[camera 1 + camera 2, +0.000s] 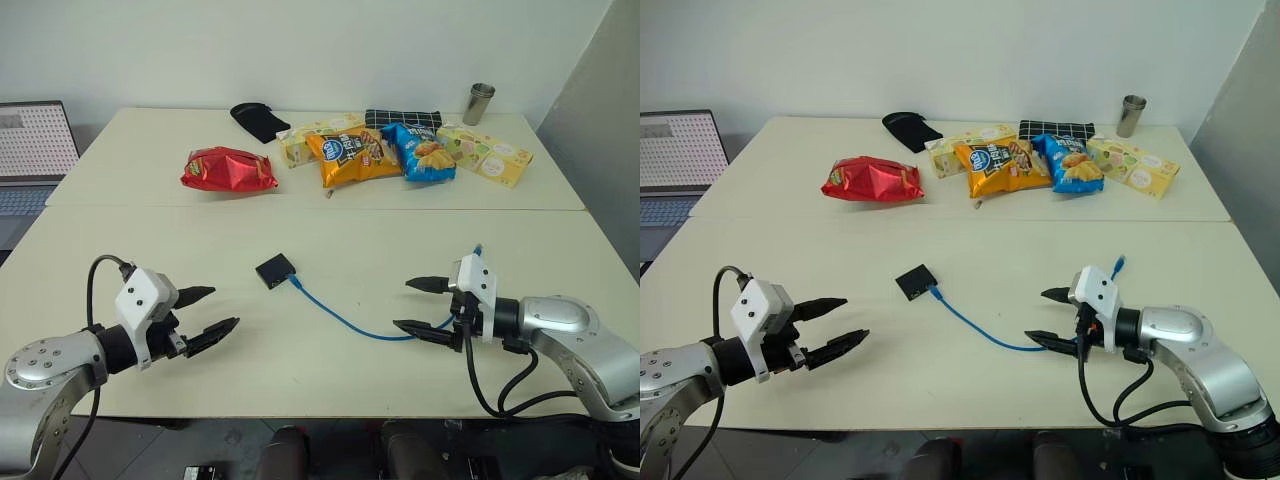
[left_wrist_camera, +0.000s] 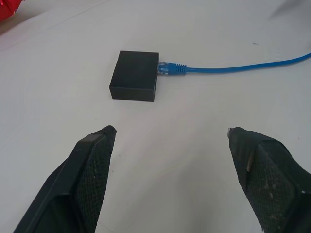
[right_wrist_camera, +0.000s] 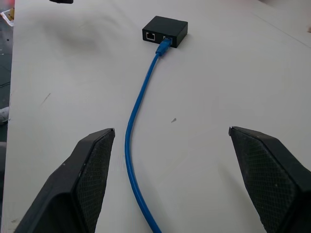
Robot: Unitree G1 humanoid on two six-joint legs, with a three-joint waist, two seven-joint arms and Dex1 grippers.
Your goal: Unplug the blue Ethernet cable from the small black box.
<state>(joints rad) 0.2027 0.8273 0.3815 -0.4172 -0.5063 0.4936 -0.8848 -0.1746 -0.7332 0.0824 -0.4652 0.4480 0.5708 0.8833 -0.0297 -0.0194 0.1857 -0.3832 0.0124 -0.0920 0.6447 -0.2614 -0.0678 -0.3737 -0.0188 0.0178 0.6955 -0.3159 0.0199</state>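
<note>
Snack bags (image 1: 345, 155) well behind small black box (image 1: 275, 270), blue Ethernet cable (image 1: 340, 318) plugged in

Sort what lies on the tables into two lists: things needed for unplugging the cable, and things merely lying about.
Needed: blue cable, plugged into the black box; left gripper and right gripper, both with jaws open.

Lying about: red bag, orange bag, blue bag, two snack boxes, glove, checked pouch, metal cup, laptop.

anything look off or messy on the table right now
Nothing stands out. The blue Ethernet cable is plugged into the small black box and lies in a loose curve toward the right gripper. The snack bags sit in a row at the far side, none spilled. Both grippers are open, the left gripper too.
</note>
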